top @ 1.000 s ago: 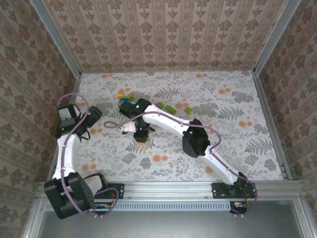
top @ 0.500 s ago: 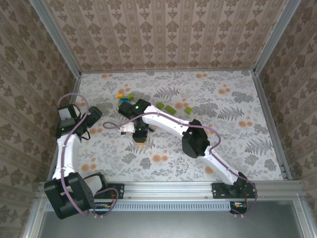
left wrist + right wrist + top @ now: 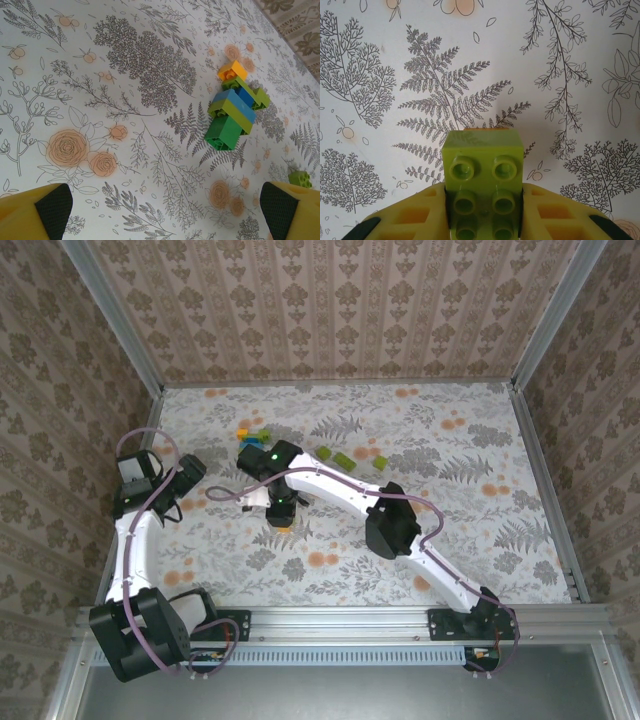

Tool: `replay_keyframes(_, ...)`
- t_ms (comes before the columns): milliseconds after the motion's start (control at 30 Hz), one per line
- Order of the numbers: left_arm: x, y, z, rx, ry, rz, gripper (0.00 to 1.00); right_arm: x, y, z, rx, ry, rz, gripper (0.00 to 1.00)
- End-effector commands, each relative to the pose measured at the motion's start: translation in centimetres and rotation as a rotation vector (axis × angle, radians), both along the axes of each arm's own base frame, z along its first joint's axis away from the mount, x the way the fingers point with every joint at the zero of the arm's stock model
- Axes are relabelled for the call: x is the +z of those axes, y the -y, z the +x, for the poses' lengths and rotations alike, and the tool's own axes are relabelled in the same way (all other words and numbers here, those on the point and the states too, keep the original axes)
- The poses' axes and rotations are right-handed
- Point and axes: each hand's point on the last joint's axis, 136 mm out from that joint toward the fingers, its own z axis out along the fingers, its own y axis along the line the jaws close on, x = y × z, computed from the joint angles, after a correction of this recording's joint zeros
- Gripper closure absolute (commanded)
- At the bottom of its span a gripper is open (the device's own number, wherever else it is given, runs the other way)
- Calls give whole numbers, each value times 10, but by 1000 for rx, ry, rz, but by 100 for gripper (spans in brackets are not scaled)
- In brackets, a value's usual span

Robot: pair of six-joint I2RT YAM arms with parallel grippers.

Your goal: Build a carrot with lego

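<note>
Carrot [image 3: 482, 165], a lime brick on orange, is pinched between the right gripper's [image 3: 484, 215] fingers, left of the table's [image 3: 100, 75] centre. Left gripper [image 3: 165, 212] is spread wide near a yellow-green-blue build [image 3: 232, 112].

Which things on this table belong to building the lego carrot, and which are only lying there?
For the job:
- carrot, a lime-green brick on orange, clamped in the right gripper
- loose lime-green bricks, probably spare parts for it

Only lying there:
- build of yellow, green and blue bricks, standing apart and untouched
</note>
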Motion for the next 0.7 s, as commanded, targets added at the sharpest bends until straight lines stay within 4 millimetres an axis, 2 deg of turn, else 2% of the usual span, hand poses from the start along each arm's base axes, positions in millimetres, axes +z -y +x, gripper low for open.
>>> replay_keyframes(0,2,0,1,5,15,-16,0,-39,12,-8,45,-31,-120,70)
replay_keyframes(167,1,1,1,2,15,-19,0,-58,26,-7,27,-26,-203,71)
replay_keyframes(300,1,1,1,3,15,-20,0,-68,33,4,-28,-7,-225,71)
replay_keyframes(467,1,1,2,1,16,-23,0,-57,31,19,-66,53,-187,71)
replay_keyframes(667,1,1,2,1,17,-22,0,-49,37,22,-85,63,-198,71)
